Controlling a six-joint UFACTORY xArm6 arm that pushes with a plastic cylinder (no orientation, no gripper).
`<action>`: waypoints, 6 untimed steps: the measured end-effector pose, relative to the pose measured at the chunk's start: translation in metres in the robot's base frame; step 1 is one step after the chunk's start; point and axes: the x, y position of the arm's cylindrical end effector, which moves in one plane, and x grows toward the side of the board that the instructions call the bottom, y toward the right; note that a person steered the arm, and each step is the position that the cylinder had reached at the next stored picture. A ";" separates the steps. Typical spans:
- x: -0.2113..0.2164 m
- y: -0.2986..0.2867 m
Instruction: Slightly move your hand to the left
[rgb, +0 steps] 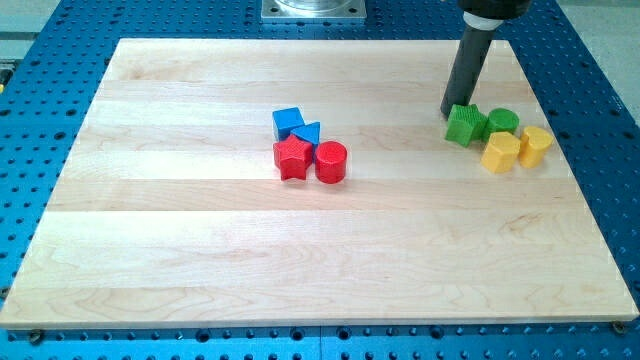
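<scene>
Touching my tip (449, 112): green star block (465, 125).

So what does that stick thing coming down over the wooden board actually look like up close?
It is a plain, straight, round rod, dark grey and smooth, hanging from a wider black collar at the view's top. I see no cables, markings or fingers on it. My tip is simply the rod's blunt lower end, just at the view's left of the green star-like block.

The dark rod (468, 70) runs out past the view's top edge, so its mount is cut off. My tip (449, 111) meets the green star-shaped block (465, 125) so closely that its very end is hard to separate.

The blue perforated metal base (50, 60) is cropped on all 4 sides.
</scene>
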 end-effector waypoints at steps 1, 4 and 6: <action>0.000 0.000; -0.007 0.000; -0.011 -0.002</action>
